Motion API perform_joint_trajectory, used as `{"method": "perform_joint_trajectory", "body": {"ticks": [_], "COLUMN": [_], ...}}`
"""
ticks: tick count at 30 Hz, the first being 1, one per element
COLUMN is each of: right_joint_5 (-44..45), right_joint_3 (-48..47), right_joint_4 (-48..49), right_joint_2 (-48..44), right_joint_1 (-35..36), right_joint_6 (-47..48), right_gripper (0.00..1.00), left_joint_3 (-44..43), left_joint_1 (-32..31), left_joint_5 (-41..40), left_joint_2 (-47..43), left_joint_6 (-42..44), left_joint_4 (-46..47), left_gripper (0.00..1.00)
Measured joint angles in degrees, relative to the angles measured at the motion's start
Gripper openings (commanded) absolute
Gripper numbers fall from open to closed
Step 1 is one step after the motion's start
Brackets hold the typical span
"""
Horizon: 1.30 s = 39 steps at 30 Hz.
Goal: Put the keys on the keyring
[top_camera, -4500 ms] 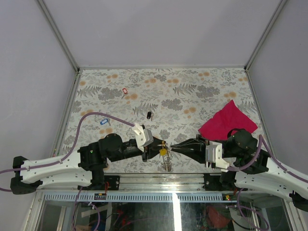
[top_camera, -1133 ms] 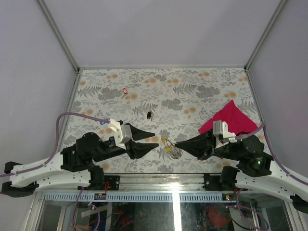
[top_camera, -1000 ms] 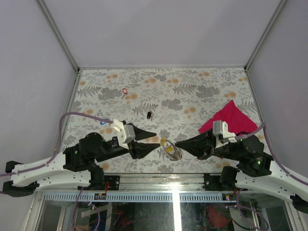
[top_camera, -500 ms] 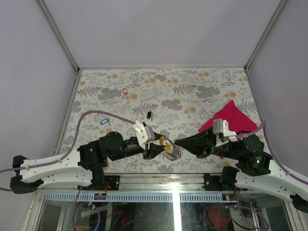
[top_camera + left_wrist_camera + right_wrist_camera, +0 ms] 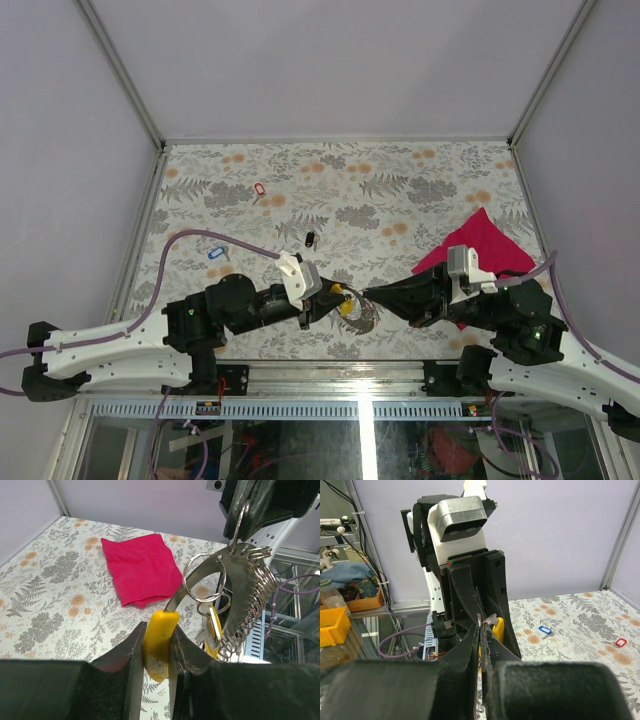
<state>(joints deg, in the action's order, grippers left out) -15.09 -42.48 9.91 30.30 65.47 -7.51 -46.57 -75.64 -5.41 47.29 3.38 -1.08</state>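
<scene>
My left gripper [image 5: 330, 298] is shut on a yellow-headed key [image 5: 159, 642], its head pinched between both jaws well above the table. The key's metal blade points up into the silvery keyring [image 5: 205, 577], which hangs with a curved bunch of small rings and a second yellow key [image 5: 214, 630]. My right gripper [image 5: 368, 295] faces the left one tip to tip and is shut on the keyring's thin wire [image 5: 481, 620]. Loose on the table lie a red key [image 5: 260, 188], a black key [image 5: 310, 239] and a blue key [image 5: 216, 254].
A magenta cloth [image 5: 475, 250] lies at the right, behind my right arm. The table's metal front rail [image 5: 330, 370] runs just below both grippers. The left arm's purple cable [image 5: 190, 240] loops over the blue key's area.
My left gripper has moved right to the keyring and closed its open jaws on the yellow key. The right gripper has closed fully and turned, shifting only slightly.
</scene>
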Motion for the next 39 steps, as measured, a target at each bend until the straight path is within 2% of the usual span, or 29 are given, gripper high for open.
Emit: {"method": "perform_joint_trajectory", "body": {"ticks": [9, 22, 29, 39], "right_joint_5": [-2.56, -12.94, -16.00, -19.80], "right_joint_3": [-3.63, -11.65, -11.67, -10.36], "right_joint_4": [-6.78, -23.85, -26.08, -23.67], "right_joint_2": [0.04, 0.07, 0.20, 0.20], "right_joint_1": [0.00, -0.02, -0.02, -0.02], "right_joint_6": [2.62, 11.19, 12.50, 11.13], "right_gripper": [0.00, 0.00, 0.00, 0.00], "left_joint_3": [-0.11, -3.89, -5.44, -8.50], "left_joint_1": [-0.04, 3.61, 6.84, 9.07], "left_joint_5": [3.69, 20.87, 29.99, 39.17], "left_joint_2": [0.22, 6.23, 9.88, 14.38], "left_joint_6": [0.17, 1.03, 1.60, 2.99], "left_joint_4": [0.20, -1.64, -2.86, -4.00], "left_gripper": [0.00, 0.00, 0.00, 0.00]}}
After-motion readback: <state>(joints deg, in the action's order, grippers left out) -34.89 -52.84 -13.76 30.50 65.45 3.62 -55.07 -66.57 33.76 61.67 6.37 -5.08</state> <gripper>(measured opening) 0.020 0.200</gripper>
